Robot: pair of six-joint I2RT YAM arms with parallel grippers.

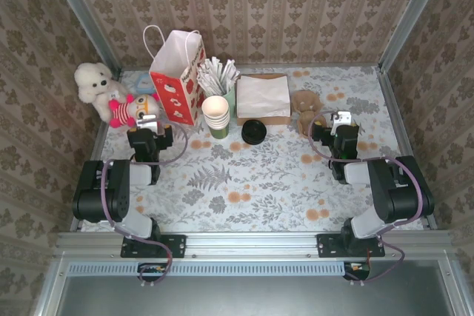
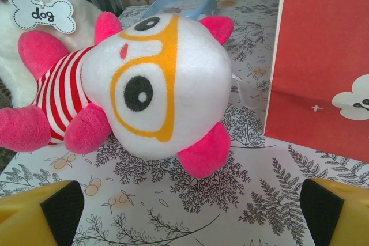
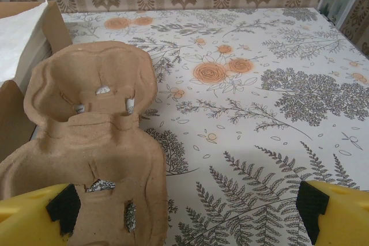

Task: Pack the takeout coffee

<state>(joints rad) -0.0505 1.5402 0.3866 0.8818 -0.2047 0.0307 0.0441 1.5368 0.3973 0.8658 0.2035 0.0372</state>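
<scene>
Top external first: we see the left gripper (image 1: 148, 132) with its fingers spread wide, close to the striped doll (image 1: 130, 111). The right gripper (image 1: 333, 131) is just as wide, near the pulp cup carrier (image 1: 305, 103). The dark round thing, as best we can tell a stack of cup lids, stands on the table (image 1: 259, 183) just right of the stack of cups (image 1: 215, 115), in front of the napkin box (image 1: 264, 100).

Left wrist: yellow fingers (image 2: 34, 214) apart and holding nothing, the doll lying ahead, a red paper bag (image 2: 323, 56) at right.

Right wrist: fingers (image 3: 340, 211) apart and empty, the carrier lying at left.
</scene>
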